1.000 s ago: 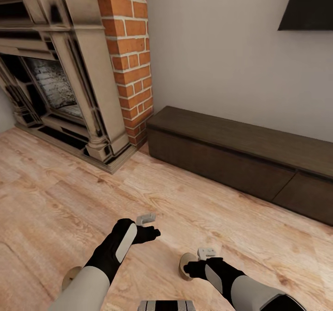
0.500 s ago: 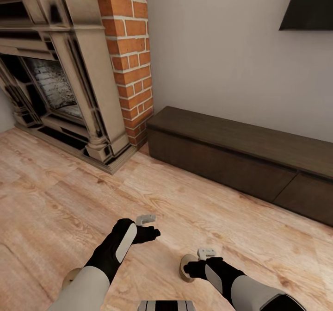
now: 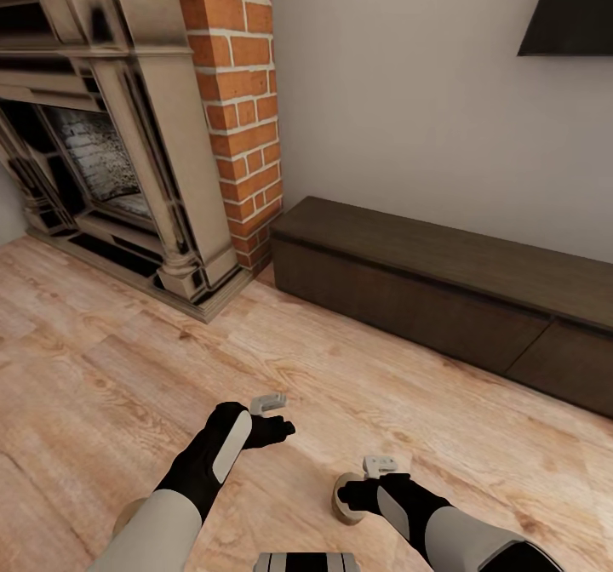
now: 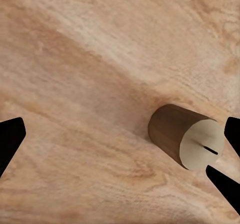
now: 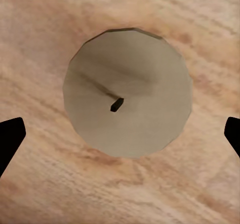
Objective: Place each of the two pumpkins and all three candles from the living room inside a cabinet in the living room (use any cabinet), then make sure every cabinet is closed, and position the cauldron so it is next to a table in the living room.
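Observation:
A tan candle stands on the wood floor directly under my right gripper. The right wrist view looks straight down on this candle's top and wick, with the open right gripper spread wider than it. My left gripper hovers over bare floor, open. A candle stands upright off to one side of the open left gripper in its wrist view. Another candle peeks out behind my left forearm. The long dark-brown cabinet sits against the wall ahead, its fronts shut.
A stone fireplace with a brick column fills the left. A dark screen hangs on the wall at the upper right. Open wood floor lies between me and the cabinet.
The whole head view has shifted slightly, so the camera has moved a little. Both arms keep the same pose and both grippers stay open.

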You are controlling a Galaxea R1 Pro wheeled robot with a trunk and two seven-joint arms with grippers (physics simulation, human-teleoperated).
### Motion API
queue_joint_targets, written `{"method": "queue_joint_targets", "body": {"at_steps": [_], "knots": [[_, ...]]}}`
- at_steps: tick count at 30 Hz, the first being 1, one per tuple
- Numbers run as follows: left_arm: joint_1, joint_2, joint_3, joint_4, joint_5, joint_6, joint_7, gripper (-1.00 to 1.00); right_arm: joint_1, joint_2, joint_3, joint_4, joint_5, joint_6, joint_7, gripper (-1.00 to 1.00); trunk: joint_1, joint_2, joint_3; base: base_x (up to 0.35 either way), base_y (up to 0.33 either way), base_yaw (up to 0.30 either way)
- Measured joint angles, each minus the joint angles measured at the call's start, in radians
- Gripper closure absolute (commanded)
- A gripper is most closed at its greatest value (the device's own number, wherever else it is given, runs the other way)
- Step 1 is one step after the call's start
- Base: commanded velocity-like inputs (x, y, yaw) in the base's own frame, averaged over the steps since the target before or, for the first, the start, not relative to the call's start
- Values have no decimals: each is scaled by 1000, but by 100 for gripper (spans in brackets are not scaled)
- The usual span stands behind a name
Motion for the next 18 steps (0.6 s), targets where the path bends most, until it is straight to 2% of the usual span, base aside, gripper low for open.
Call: {"method": "queue_joint_targets", "body": {"at_steps": [4, 11, 18], "knots": [[0, -1, -1, 0, 0, 0, 0, -100, 0, 0, 0, 0, 0, 0, 0, -100, 0, 0, 0, 19, 0, 0], [0, -1, 0, 0, 0, 0, 0, -100, 0, 0, 0, 0, 0, 0, 0, -100, 0, 0, 0, 171, 0, 0], [0, -1, 0, 0, 0, 0, -1, -100, 0, 0, 0, 0, 0, 0, 0, -100, 0, 0, 0, 19, 0, 0]]}}
